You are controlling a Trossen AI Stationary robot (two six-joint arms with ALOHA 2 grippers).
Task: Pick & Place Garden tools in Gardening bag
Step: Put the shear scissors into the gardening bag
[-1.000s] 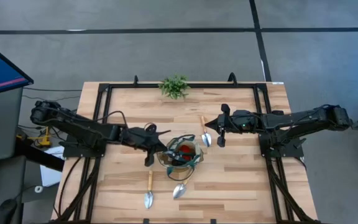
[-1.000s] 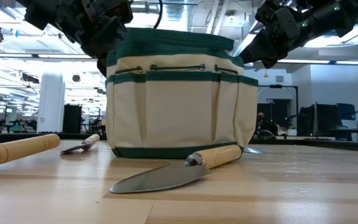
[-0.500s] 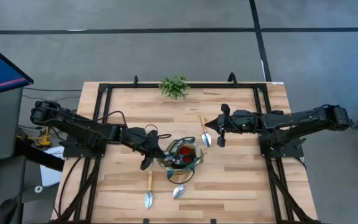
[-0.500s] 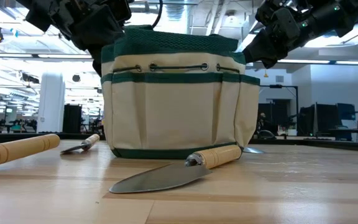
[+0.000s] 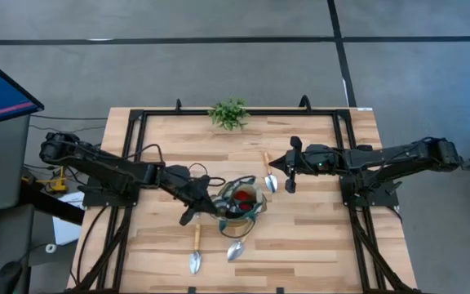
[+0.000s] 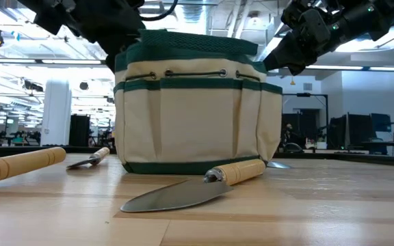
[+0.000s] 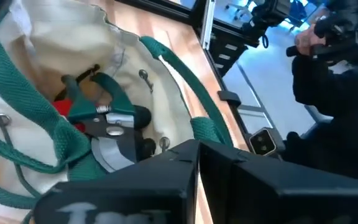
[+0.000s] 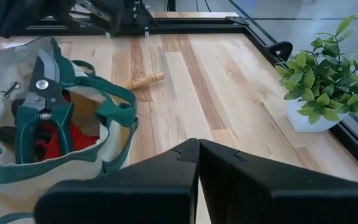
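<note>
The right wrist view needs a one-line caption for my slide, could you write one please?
Pruning shears and a red item lie inside the gardening bag; a wooden handle and potted plant sit on the table.

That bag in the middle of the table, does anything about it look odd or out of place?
Nothing looks damaged or spilled. The gardening bag stands upright with pruning shears inside, over something red. Four trowels lie on the table outside it.

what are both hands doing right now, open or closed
Left hand: at the gardening bag rim, fingers closed, holding nothing visible.
Right hand: hovering beside the bag, fingers closed, empty.
</note>
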